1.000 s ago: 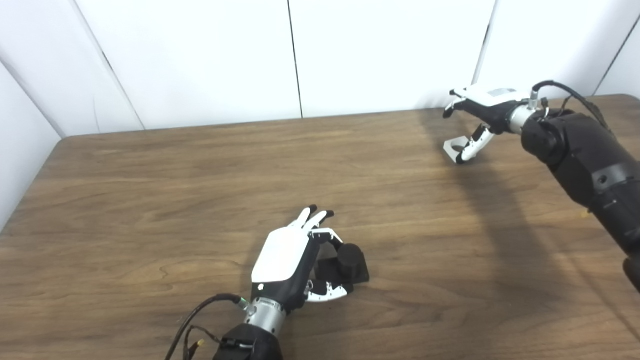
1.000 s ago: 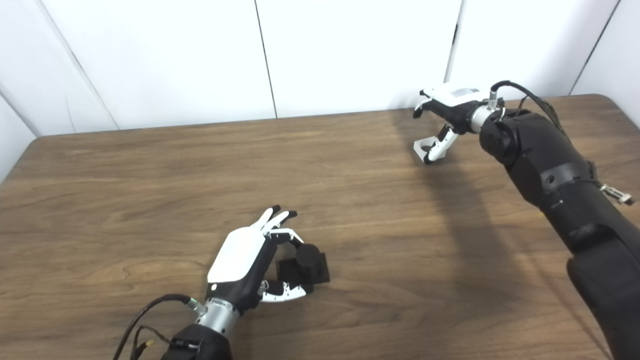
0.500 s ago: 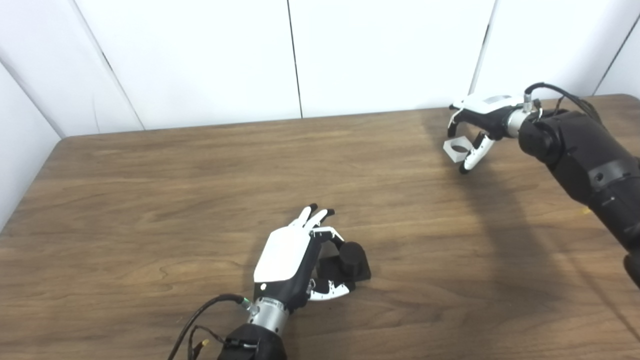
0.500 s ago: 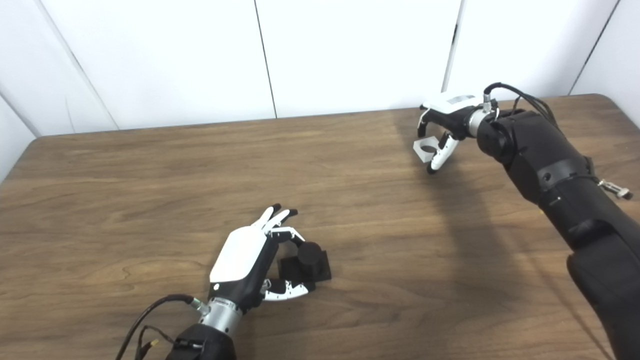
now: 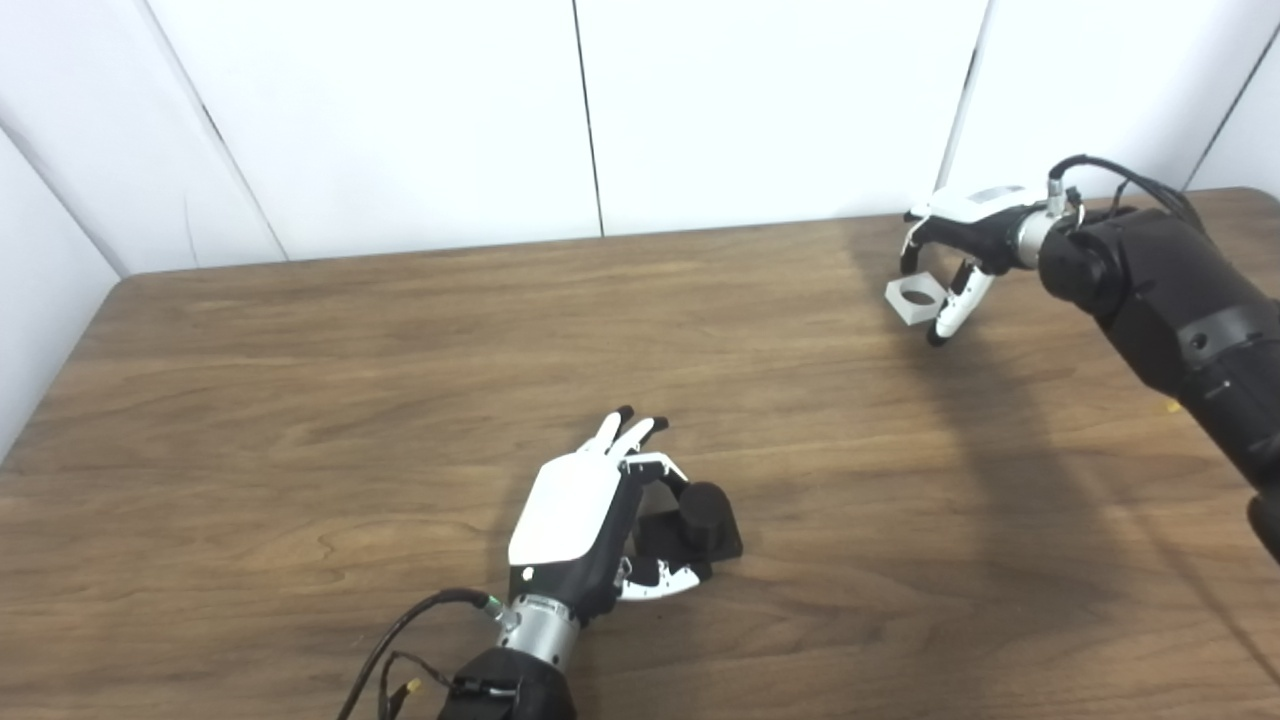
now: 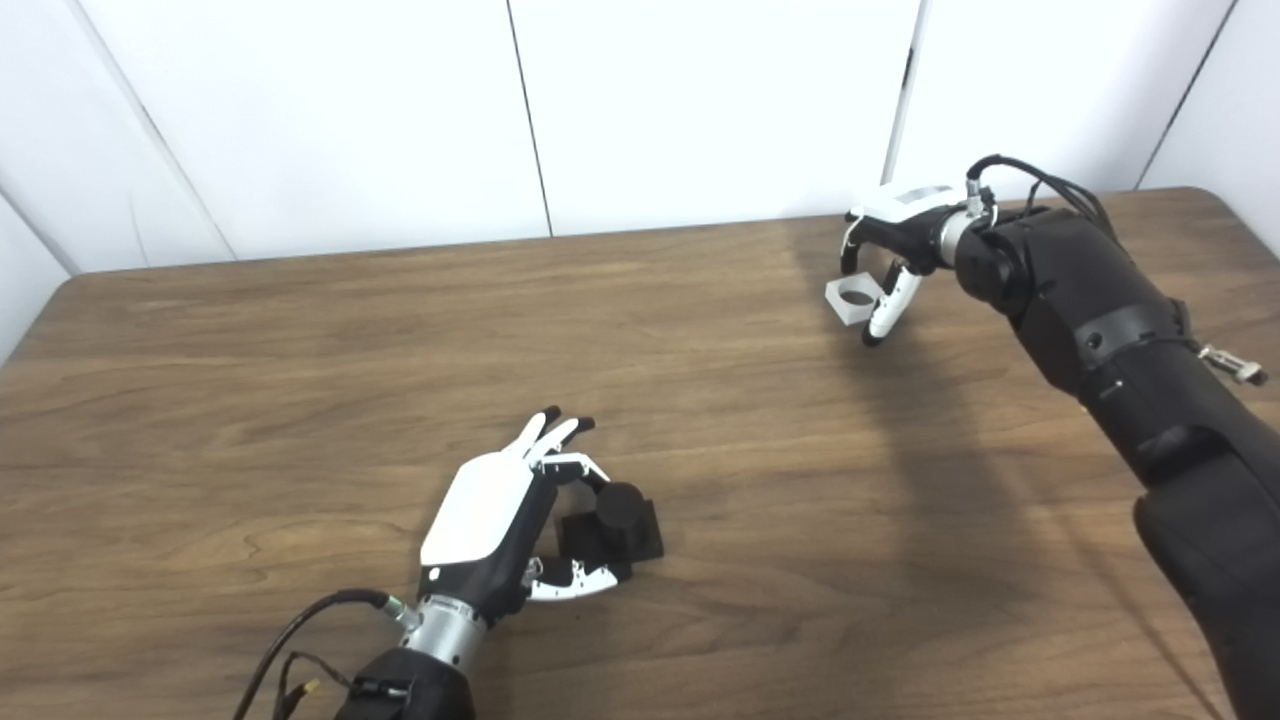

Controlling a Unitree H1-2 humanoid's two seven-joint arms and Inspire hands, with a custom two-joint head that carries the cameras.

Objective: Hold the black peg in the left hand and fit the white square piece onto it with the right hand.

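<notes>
Left eye view: your left robot hand (image 5: 580, 520) is at 6 o'clock on the counter (image 5: 300, 400), fingers curled around the black peg (image 5: 700, 520), which rests on the wood; grip looks loose, so close firmly before lifting. Right eye view: the right robot hand (image 6: 885, 265) at 2 o'clock is grasping the white square piece (image 6: 853, 298) between thumb and fingers, though I can't tell if it's clear of the counter. Keep the piece's hole facing down and level, peg upright, and bring them together slowly, well centred.
</notes>
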